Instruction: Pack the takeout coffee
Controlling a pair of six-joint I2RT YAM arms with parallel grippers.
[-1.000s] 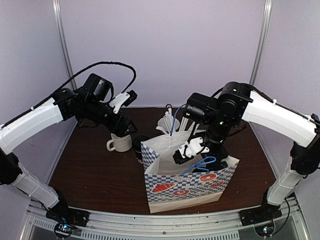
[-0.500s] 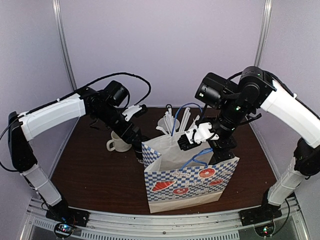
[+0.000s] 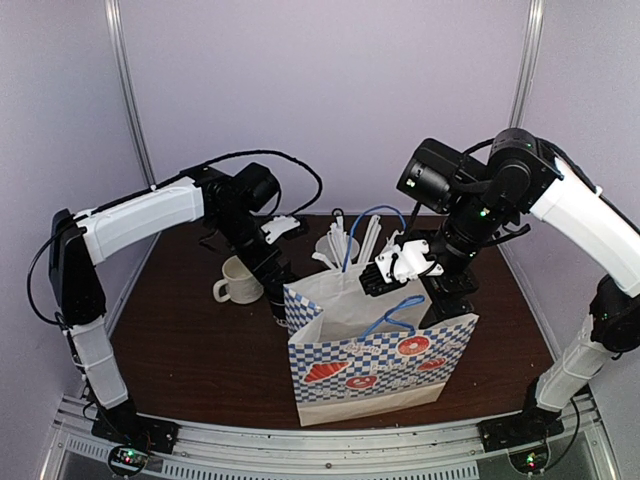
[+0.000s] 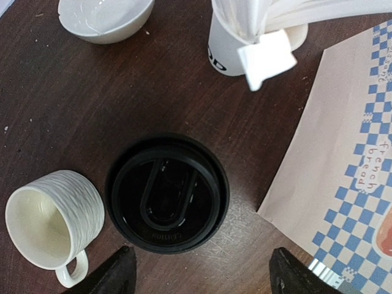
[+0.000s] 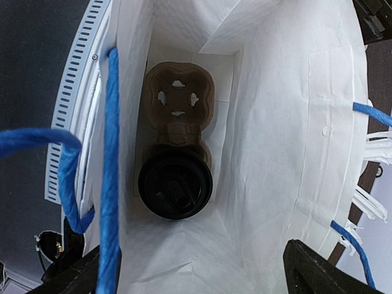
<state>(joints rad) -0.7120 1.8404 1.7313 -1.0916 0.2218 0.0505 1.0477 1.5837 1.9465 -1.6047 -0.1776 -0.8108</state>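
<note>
One black lidded coffee cup [image 4: 168, 193] stands on the brown table between the cream mug [image 4: 52, 220] and the checkered paper bag [image 4: 349, 165]. My left gripper [image 4: 202, 278] hangs open just above it, its fingers wide apart and holding nothing. In the top view this gripper [image 3: 272, 278] is behind the bag's left corner and the cup is mostly hidden. A second black lidded cup [image 5: 175, 184] sits in a brown cardboard carrier [image 5: 177, 104] at the bottom of the bag; the carrier's other slot is empty. My right gripper [image 5: 202, 275] is open and empty above the bag's mouth [image 3: 400, 280].
The bag [image 3: 380, 360] stands upright at the table's front middle, with blue handles [image 5: 110, 153]. A white cup of stirrers [image 4: 245, 37] and a white bowl [image 4: 104, 15] stand behind the cup. The mug [image 3: 238, 283] is left of the bag.
My left arm has swung right and down over the cup behind the bag. My right gripper has risen from inside the bag to above its mouth.
</note>
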